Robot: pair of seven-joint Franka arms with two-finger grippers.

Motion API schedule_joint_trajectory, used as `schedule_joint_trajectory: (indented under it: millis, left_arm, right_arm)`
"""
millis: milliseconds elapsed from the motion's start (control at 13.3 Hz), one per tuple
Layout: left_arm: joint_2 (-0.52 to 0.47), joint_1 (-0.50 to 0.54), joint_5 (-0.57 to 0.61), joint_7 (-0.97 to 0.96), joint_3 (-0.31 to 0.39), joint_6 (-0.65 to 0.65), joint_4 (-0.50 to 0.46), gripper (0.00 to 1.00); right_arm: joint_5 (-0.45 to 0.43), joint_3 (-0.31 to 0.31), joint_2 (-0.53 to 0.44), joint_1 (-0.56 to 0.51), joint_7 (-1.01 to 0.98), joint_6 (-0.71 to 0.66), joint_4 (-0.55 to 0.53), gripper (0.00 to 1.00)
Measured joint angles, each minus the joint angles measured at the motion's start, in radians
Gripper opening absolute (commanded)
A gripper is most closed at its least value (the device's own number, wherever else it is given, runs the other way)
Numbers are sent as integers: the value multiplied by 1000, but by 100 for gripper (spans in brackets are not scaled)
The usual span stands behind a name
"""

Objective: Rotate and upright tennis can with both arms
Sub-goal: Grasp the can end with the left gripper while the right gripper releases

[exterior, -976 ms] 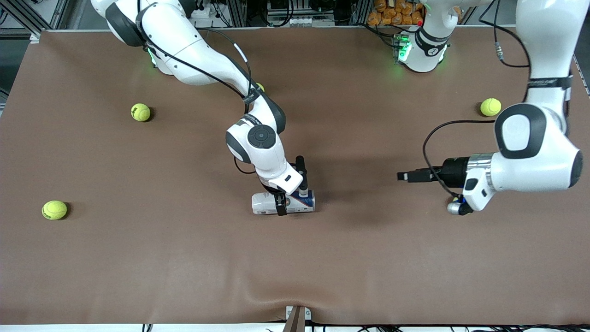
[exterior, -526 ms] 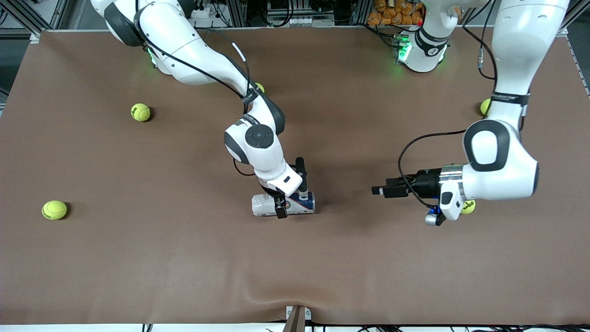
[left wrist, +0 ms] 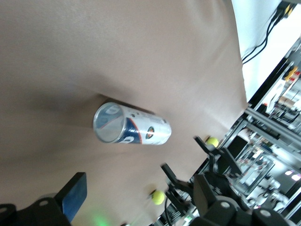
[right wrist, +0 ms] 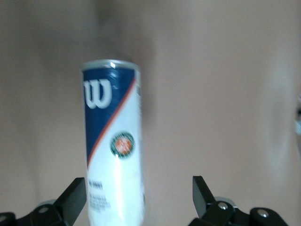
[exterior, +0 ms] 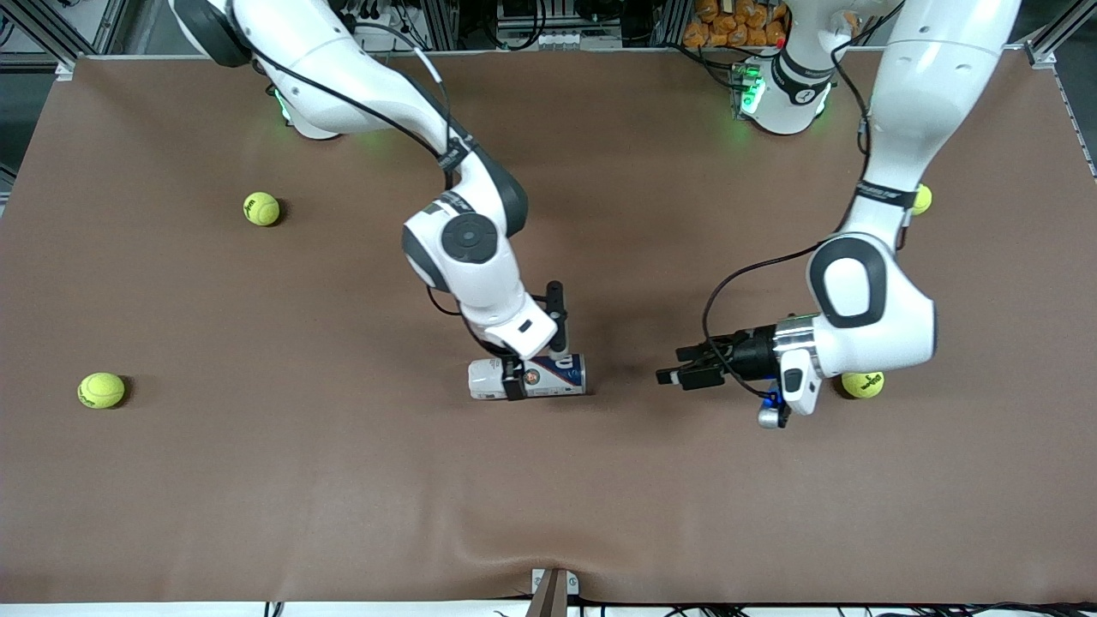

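Tennis can [exterior: 527, 377] is found lying on its side near the middle of the desk [exterior: 343, 480], its silvery-rimmed end turned toward the left arm's end. Right gripper [exterior: 536, 343] is held well above the can, fingers spread, one finger [exterior: 513, 382] nearer the front camera than the can and one [exterior: 557, 321] farther; in the right wrist view the can [right wrist: 114, 146] is seen between the parted fingers, not pinched. Left gripper [exterior: 681, 370] is held high over bare desk between the can and a tennis ball [exterior: 861, 384], fingers open and aimed at the can's rimmed end; a clear gap is left between them. Wide open brown covering is noted along the desk's edge nearest the front camera. Two more balls [exterior: 260, 208] [exterior: 101, 390] are seen well apart toward the right arm's end. Another ball [exterior: 921, 199] is mostly hidden by the left arm. Racks and cables past the desk edge are cut off and hard to make out.
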Motion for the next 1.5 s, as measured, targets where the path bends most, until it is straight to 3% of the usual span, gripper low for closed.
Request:
schedule_joint_trajectory:
  millis: [451,826,1126,1352,1502]
  left_arm:
    - [110,-83,-316,284,0,159,-1,100]
    - [188,-125,-539,535,-1,171,-1,83]
    - [257,-159,-611,613,-1,172,11,73]
    - [273,-176,-613,614,-1,172,34,66]
    - [274,-182,-625,614,-1,172,45,46]
  right_arm:
    - [114,-3,-187,-222,-6,-226,-17,100]
    - [124,-3,-345,-448,-7,-426,-35,100]
    - [125,-3,-391,-581,-10,-489,-48,100]
    - [129,-3,-423,-606,82,-558,-47,100]
    - [129,7,-461,-605,201,-607,-46,100]
